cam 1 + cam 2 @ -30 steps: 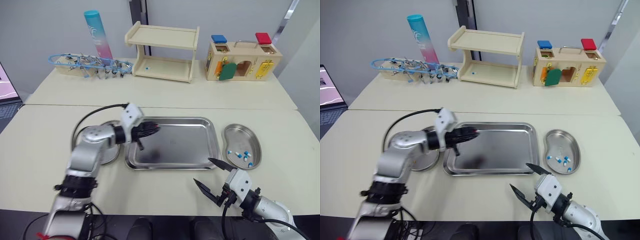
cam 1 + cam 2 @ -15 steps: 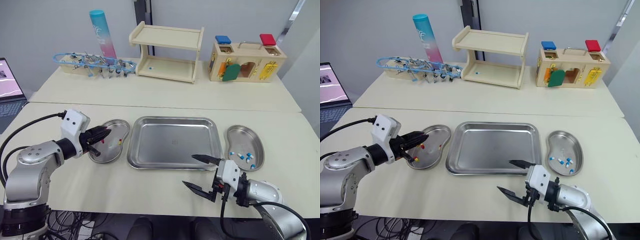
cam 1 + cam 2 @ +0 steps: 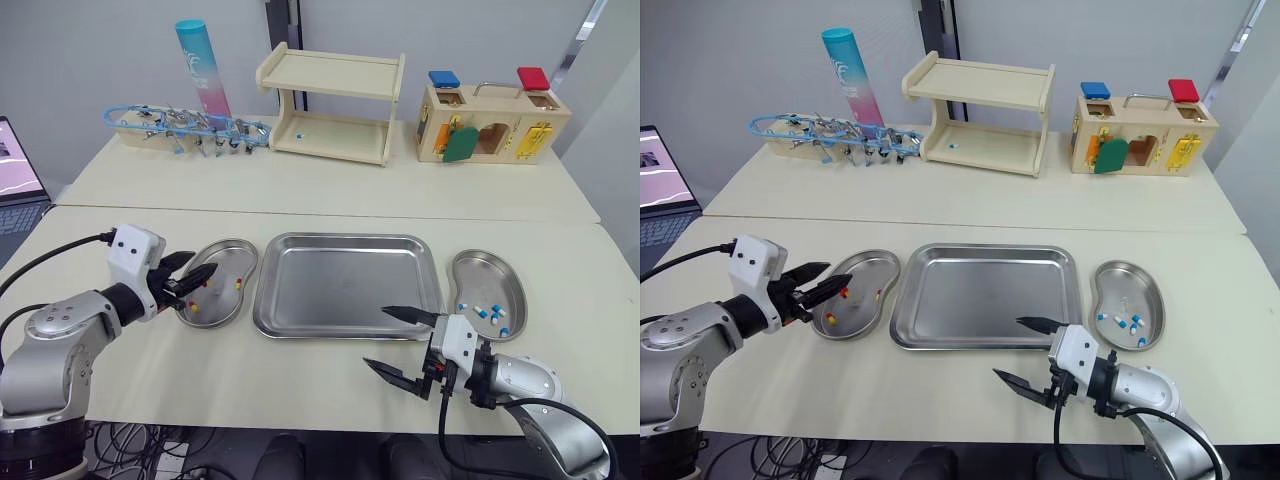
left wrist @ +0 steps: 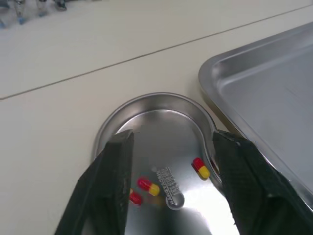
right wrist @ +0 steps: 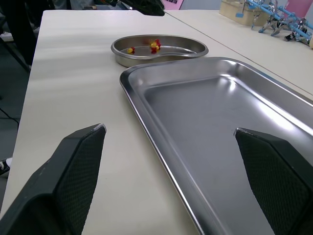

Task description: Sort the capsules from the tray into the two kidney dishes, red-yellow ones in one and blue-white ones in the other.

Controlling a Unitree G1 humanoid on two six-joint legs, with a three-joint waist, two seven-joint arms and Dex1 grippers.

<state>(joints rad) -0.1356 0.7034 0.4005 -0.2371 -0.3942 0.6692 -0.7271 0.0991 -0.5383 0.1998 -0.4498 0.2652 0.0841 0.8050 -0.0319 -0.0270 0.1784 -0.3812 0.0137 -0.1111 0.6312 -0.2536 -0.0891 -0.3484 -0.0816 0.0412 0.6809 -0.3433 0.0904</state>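
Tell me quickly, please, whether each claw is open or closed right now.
Left claw: open, empty, by the left dish.
Right claw: open, empty, at the tray's near edge.

- Tray (image 3: pixel 340 290): plain mirror-silver steel.
- Left kidney dish (image 3: pixel 225 255): silver; red-yellow capsules (image 4: pixel 148 186) inside.
- Right kidney dish (image 3: pixel 480 268): silver; blue-white capsules (image 3: pixel 478 312) inside.
- Counter (image 3: pixel 320 200): plain cream.
- Left end effector (image 3: pixel 200 268), right end effector (image 3: pixel 378 337): black fingers, white housings.
- Tube (image 3: pixel 200 70): teal top fading to pink.
- Shelf (image 3: pixel 330 100): pale wood.
- Box (image 3: pixel 485 125): pale wood; blue and red blocks, green flap.
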